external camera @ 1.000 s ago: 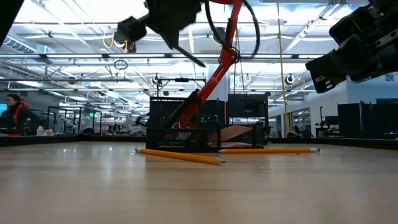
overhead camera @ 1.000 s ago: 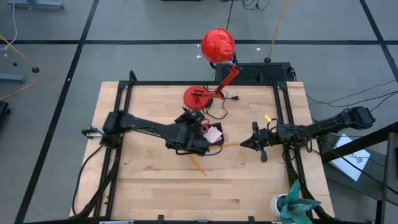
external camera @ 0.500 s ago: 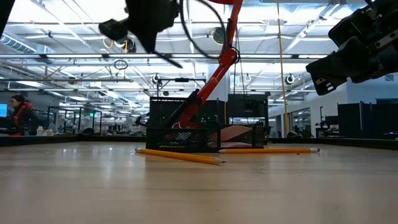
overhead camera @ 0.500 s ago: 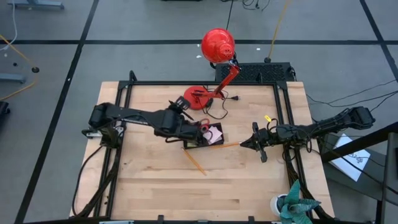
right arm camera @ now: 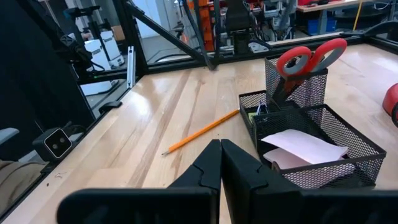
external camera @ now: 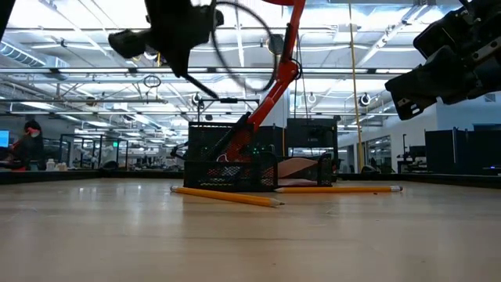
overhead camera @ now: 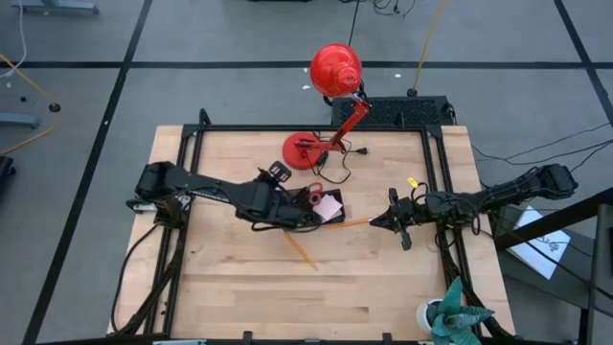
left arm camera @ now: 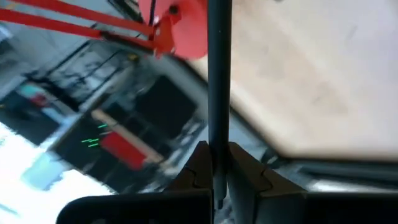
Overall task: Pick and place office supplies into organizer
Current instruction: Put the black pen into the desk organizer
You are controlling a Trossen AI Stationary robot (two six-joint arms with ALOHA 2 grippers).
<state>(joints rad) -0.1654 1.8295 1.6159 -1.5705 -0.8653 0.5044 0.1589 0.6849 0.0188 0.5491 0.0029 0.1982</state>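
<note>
My left gripper hangs above the table just left of the black mesh organizer and is shut on a black pen. The organizer holds red-handled scissors, upright in its cup, and a pink pad. Two orange pencils lie flat on the wood, one near the organizer and one to its right. My right gripper is shut on nothing, right of the organizer and level with it. My left gripper pinches the pen's shaft between its two fingers. The fingers slant down from the table's left, and the pen runs along them and sticks out past their tips. The pen is lifted clear, slanting down toward the organizer.
A red desk lamp stands behind the organizer, its round base on the table and its head beyond the far edge. A small yellow piece lies at the right. A black frame rims the table. Bare wood lies toward the near edge.
My left gripper has drawn back from over the organizer toward the table's left edge, turning as it went and sinking slightly. It stays shut on the pen, which has gone with it, clear of the table. The pencils and the organizer have kept their places.
</note>
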